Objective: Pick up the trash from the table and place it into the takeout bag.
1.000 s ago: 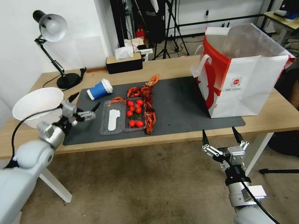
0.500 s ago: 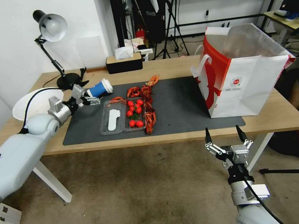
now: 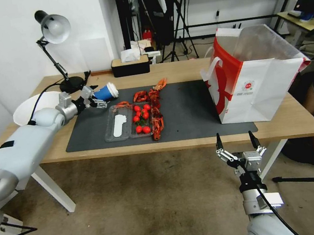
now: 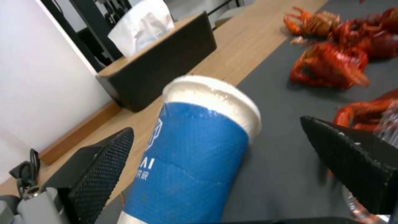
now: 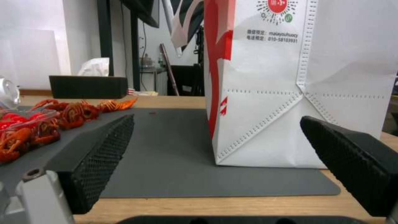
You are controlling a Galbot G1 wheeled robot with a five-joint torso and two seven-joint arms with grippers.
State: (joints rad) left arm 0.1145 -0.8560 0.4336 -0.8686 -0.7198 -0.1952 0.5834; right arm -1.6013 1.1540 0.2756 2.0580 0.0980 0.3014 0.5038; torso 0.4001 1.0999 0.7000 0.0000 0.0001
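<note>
Between the spread fingers of the left gripper (image 3: 95,101) we find the blue paper cup (image 3: 105,93), lying on its side on the dark grey mat (image 3: 187,109) at the far left corner of the table (image 3: 181,71). In the left wrist view the cup (image 4: 195,149) fills the gap between the two black pads (image 4: 99,174), with clearance visible on both sides; we judge the jaws unclenched and the cup not yet gripped.

Compared with a second ago, we note one change: the left arm has swung from a position over the big white bowl (image 3: 40,104) across to the cup, and half a second ago it was already closing on it. The cup itself has not shifted. We take this to mean the approach is still under way and the grasp is the next step.

Beyond the cup from the left gripper lie the red crayfish shells (image 3: 154,110) and the clear tray of tomatoes (image 3: 130,121). The takeout bag (image 3: 253,80) stands upright and open-mouthed at the opposite end of the mat, well apart from the left gripper.

The right gripper (image 3: 235,140) hangs just short of the table's near edge, in front of the bag, fingers spread and holding nothing; it has drifted slightly higher and is otherwise idle.

We observe that no trash on the table has been bagged from this position; the bag's interior is not visible to us.
</note>
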